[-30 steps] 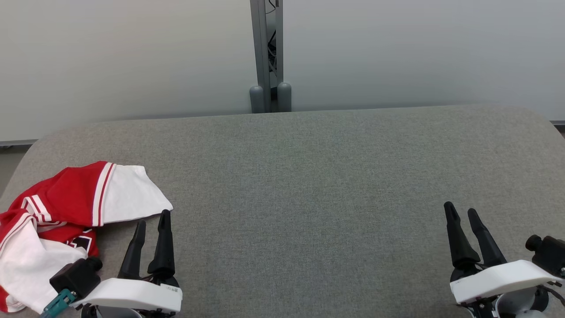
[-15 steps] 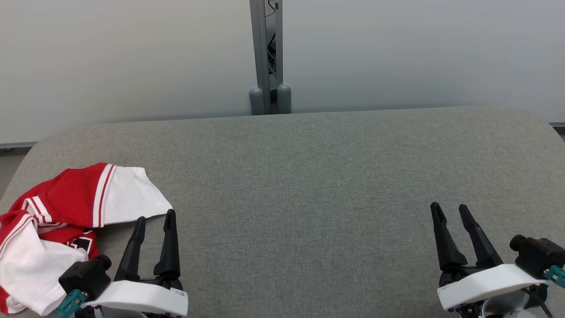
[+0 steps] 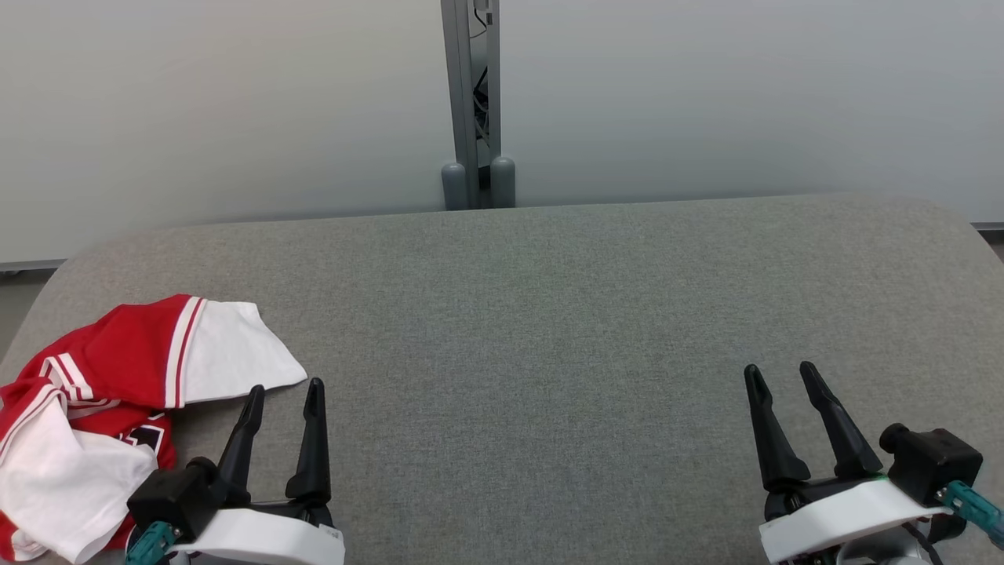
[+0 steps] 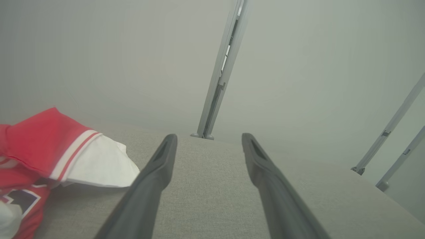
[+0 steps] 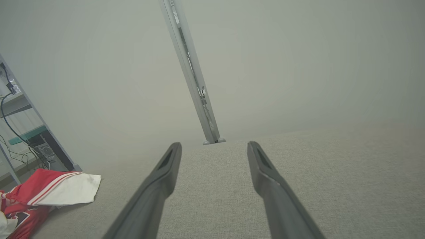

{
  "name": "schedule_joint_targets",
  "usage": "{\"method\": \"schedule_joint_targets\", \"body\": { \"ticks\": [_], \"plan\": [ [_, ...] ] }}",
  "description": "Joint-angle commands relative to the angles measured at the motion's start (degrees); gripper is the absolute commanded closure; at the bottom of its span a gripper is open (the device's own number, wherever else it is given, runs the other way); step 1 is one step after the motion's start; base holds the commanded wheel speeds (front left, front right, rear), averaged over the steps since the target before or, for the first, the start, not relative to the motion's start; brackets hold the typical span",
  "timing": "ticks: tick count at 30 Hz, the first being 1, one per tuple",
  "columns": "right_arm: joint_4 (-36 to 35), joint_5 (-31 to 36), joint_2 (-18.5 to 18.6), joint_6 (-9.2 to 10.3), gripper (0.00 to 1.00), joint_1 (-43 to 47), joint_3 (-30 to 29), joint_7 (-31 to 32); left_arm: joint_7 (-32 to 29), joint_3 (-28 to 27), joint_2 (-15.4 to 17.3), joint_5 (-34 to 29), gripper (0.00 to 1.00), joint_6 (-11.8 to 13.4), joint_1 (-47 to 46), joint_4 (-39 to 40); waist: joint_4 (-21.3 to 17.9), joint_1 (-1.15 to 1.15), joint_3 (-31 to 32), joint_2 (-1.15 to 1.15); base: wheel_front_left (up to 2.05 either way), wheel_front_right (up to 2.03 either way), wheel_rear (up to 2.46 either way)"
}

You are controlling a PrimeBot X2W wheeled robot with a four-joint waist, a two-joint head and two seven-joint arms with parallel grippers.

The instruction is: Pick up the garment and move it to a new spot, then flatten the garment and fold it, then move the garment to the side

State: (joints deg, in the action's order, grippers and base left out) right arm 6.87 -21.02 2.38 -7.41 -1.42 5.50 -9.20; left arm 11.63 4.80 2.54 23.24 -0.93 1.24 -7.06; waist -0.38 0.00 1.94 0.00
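The grey padded table [image 3: 549,314] carries the crumpled garment [image 3: 118,369] at its near left corner. The left gripper [image 3: 284,386], jaws spread and empty, sits just beside the garment's white sleeve. The right gripper [image 3: 779,367], also spread, is well apart at the near right corner.

Left gripper [image 3: 286,385] lower left of head view, jaws wide apart, pointing up-frame, nothing gripped. Right gripper [image 3: 779,367] lower right, jaws equally wide, leaning slightly left, nothing gripped. Both near bottom edge.

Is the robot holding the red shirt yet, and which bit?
Nothing is held. The left pincer and right pincer stand open and empty; the shirt lies on the table.
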Motion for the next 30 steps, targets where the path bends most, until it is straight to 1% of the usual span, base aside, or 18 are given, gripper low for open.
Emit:
{"method": "schedule_joint_targets", "body": {
  "ticks": [1,16,30],
  "plan": [
    [-0.59,1.12,0.46,-0.1,0.0,0.15,0.14,-0.68,0.35,0.06,0.31,-1.25,0.0,0.48,0.18,0.69,-0.03,0.0,0.04,0.0,0.0,0.0,0.0],
    [-1.48,9.26,0.57,-0.12,0.0,1.27,1.28,-3.18,1.81,0.94,0.4,-9.46,0.0,1.51,1.52,1.65,0.08,0.0,0.83,0.0,0.0,0.0,0.0],
    [-2.65,14.43,0.67,-0.12,0.0,1.59,2.36,-4.91,2.87,0.98,0.45,-15.22,0.0,2.26,1.86,1.32,-0.14,0.0,1.11,0.0,0.0,0.0,0.0]
  ]
}}
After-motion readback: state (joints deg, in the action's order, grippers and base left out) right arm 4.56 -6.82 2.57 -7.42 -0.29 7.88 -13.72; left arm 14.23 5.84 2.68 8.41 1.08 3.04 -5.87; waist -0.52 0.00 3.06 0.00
